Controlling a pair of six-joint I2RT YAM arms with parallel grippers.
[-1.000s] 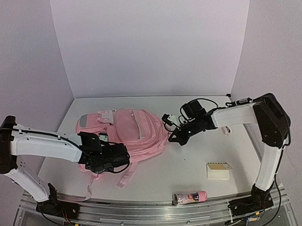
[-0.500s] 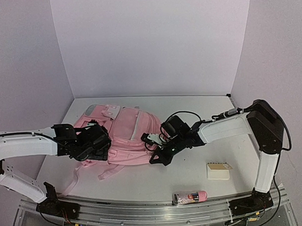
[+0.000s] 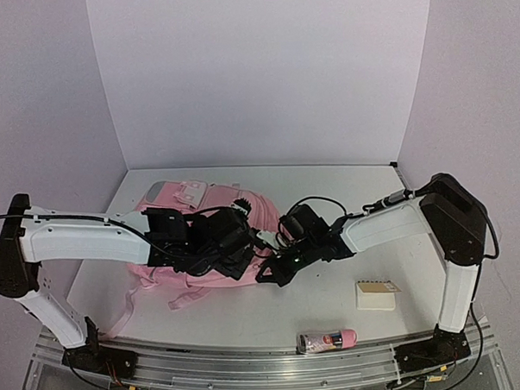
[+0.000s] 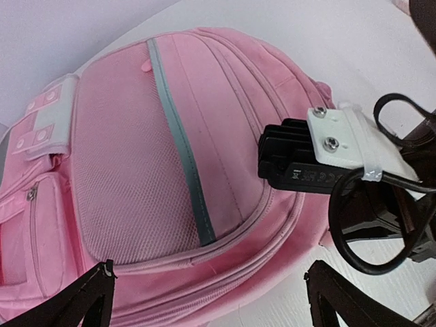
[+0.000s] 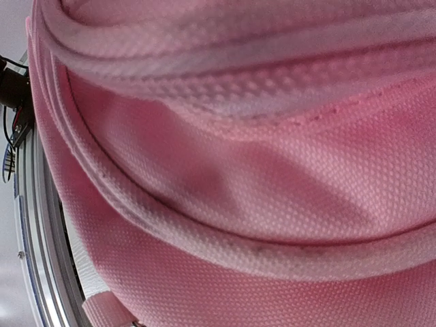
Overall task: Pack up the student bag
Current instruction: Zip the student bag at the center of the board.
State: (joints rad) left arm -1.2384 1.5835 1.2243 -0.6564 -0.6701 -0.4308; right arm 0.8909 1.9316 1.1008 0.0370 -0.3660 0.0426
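Note:
The student bag is a big pink backpack lying flat at the left middle of the table. My left gripper hovers over its right half, open, with nothing between its fingers. In the left wrist view the bag shows a grey stripe and white patches, and the left gripper spans its lower seam. My right gripper presses against the bag's right lower edge. Pink fabric fills the right wrist view and hides the right fingers. The right wrist's white camera mount shows beside the bag.
A small white and tan box lies at the front right. A pink and white tube rests on the metal rail at the near edge. Pink straps trail toward the front left.
My left gripper has opened, letting go of the bag's lower left, and swung right across the bag. The right gripper slid down-left along the bag's edge. The bag shifted only slightly.

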